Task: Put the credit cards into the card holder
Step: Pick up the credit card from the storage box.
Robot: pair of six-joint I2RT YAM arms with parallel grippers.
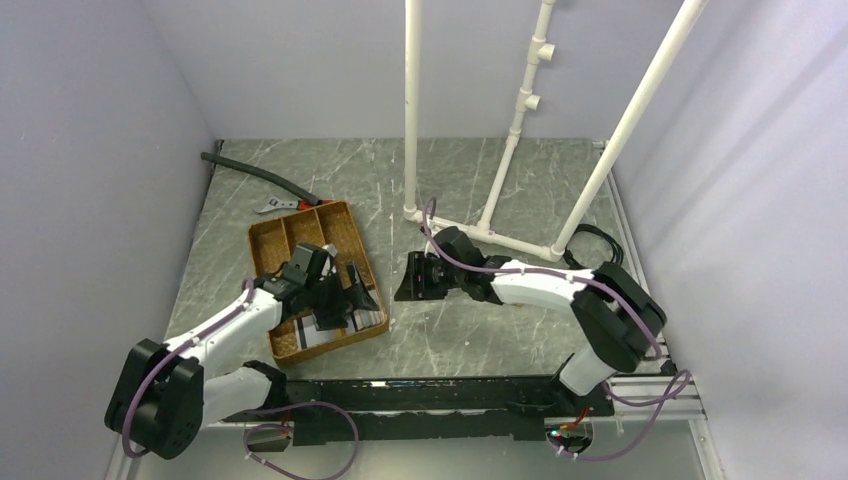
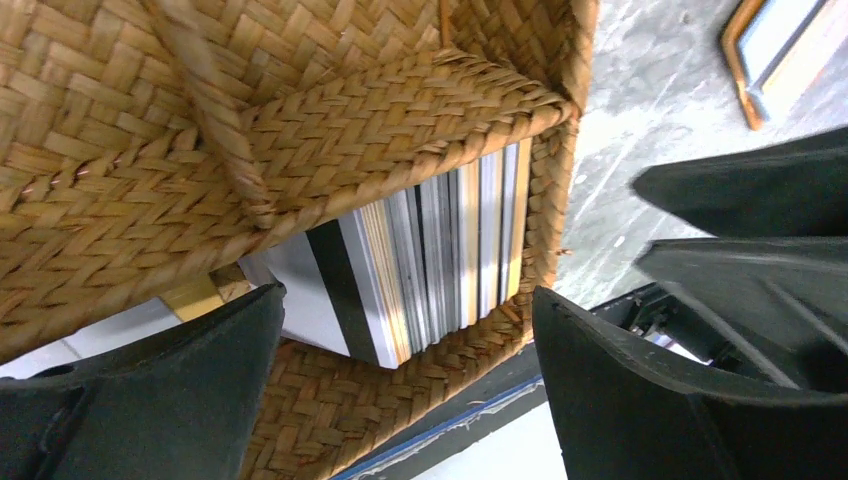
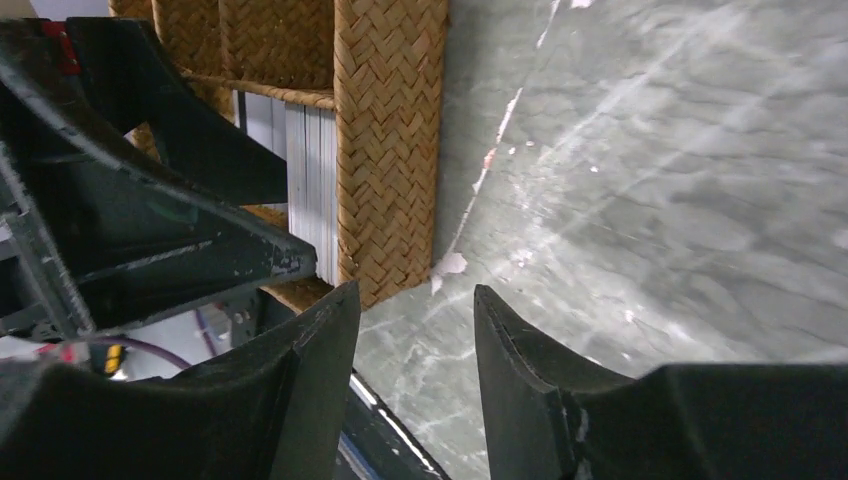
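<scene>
Left pincer (image 2: 408,305): jaws wide apart over credit cards (image 2: 430,260) in woven tray (image 2: 150,120). Right pincer (image 3: 417,300): jaws apart, empty, above worktop (image 3: 650,180).

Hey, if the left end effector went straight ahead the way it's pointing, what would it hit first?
Most likely the stack of cards in the woven tray: they sit dead ahead of the left end effector, though depth is unclear.

Brown woven divided tray (image 1: 300,232) is filling the left of the grey marbled table (image 1: 470,340). Its woven walls and dividers are boxing in the thin striped credit cards (image 2: 430,260) under the left gripper (image 1: 345,303), fingers spread wide. White plastic pipe frame (image 1: 411,100) is standing close behind the right gripper (image 3: 415,300). Bare tabletop between tray and right gripper is giving free passage.
</scene>
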